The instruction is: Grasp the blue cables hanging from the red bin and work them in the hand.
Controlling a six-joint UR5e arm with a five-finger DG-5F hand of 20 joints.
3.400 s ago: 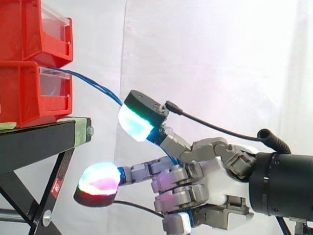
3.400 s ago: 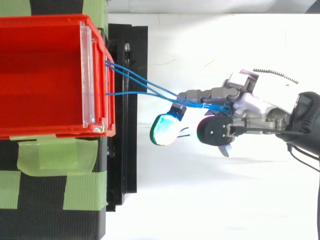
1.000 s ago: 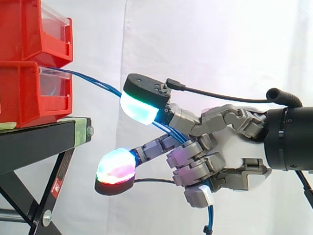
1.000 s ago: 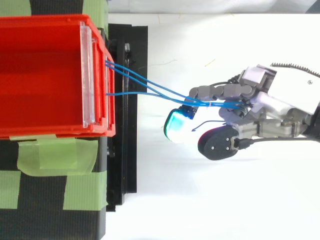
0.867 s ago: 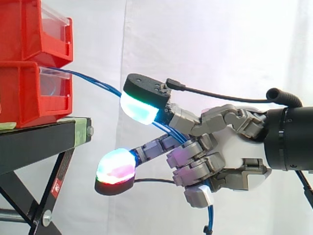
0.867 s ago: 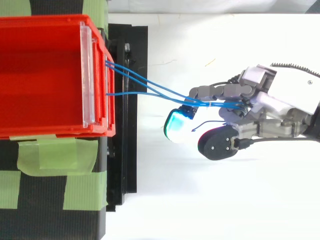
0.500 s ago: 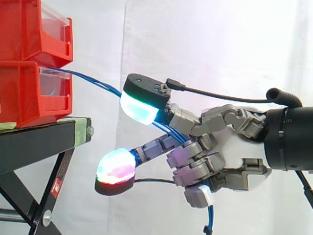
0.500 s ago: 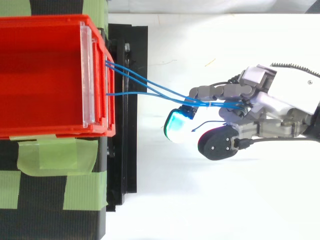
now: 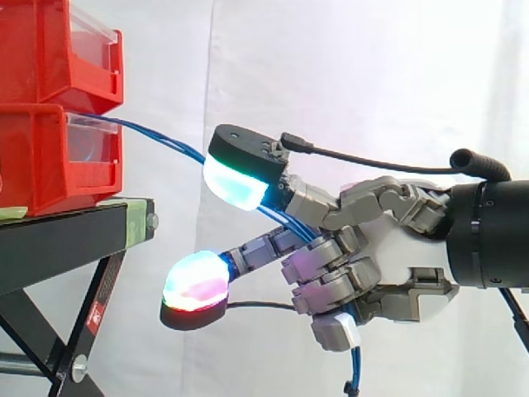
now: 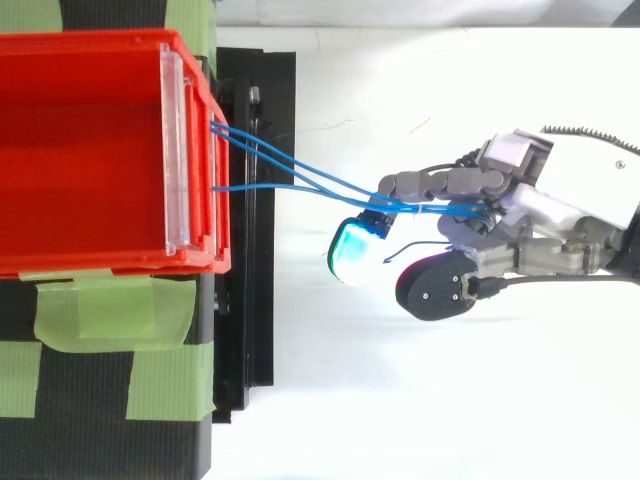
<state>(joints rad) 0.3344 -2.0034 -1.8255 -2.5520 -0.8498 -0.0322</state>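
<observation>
hand (image 9: 387, 248) | fingers (image 9: 324, 270) curled round blue cables (image 9: 178, 148) | from lower red bin (image 9: 50, 164)

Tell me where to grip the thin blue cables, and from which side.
Grip the thin blue cables away from the red plastic bin, where the fanned strands converge into one bundle. Come from the side opposite the bin, closing across them; the hand is shut on them there.

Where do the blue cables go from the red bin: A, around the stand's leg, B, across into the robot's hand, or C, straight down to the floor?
B: the blue cables stretch from the red bin across the gap into the hand, whose curled fingers hold them.
</observation>
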